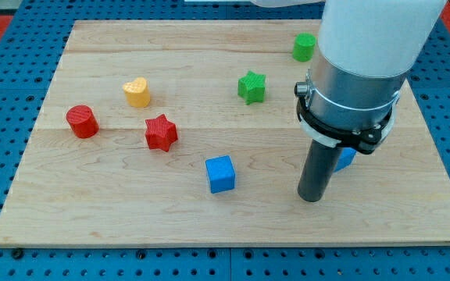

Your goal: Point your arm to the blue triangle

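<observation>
Pincerless, my tip (311, 198) rests on the wooden worktop (92, 211) — nothing held — touching or just beside a small blue plastic block (346, 158), likely the triangle, mostly hidden behind the rod.

On the bench (92, 218) we see a red cylinder (82, 122), yellow heart (137, 92), red star (161, 132), blue cube (220, 173), green star (251, 86) and green cylinder (304, 47).
</observation>
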Tool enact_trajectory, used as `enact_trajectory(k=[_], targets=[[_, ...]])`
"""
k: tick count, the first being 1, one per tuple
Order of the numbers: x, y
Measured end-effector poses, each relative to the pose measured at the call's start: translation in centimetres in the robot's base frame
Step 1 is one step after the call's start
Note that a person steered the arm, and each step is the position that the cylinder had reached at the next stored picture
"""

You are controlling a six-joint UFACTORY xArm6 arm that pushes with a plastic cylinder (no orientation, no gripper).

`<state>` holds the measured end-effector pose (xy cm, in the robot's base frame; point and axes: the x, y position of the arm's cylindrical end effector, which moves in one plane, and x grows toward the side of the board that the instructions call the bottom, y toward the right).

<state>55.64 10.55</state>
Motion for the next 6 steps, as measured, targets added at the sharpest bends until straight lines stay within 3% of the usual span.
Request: enact_trajectory(k=[1, 3, 6], targets=[[0.0, 0.0], [0.1, 8.8], [0.1, 9.0]])
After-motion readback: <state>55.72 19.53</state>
